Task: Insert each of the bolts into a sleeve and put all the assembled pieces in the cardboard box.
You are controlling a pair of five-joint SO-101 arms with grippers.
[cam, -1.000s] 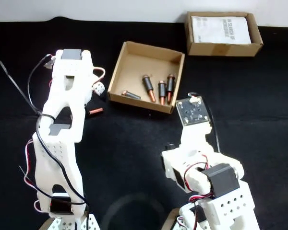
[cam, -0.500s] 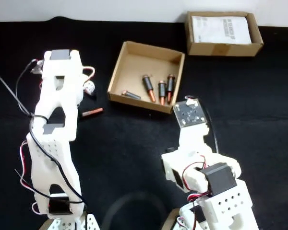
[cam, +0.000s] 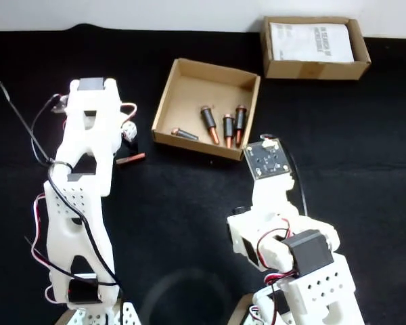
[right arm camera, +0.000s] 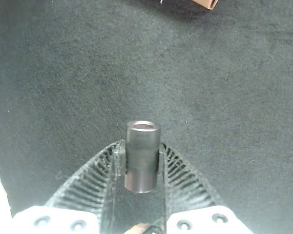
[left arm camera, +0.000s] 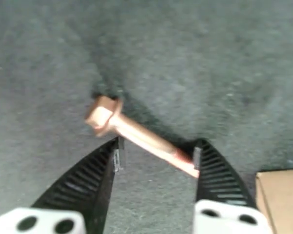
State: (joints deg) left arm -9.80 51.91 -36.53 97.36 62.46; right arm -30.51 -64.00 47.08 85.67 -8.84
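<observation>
One copper bolt (left arm camera: 136, 136) lies slanted between the tips of the wide-open left claw (left arm camera: 158, 143); closing off-centre could pivot it away. Beside it, the right claw (right arm camera: 140, 145) grips a dark sleeve (right arm camera: 142, 161) upright between its fingers.

I could read no text on any of my screens. The white sheet (cam: 311, 40) lying in the small box (cam: 316, 70) at the far edge of the table carried lines of dark print. They were too small for me to make out a single word or number.
</observation>
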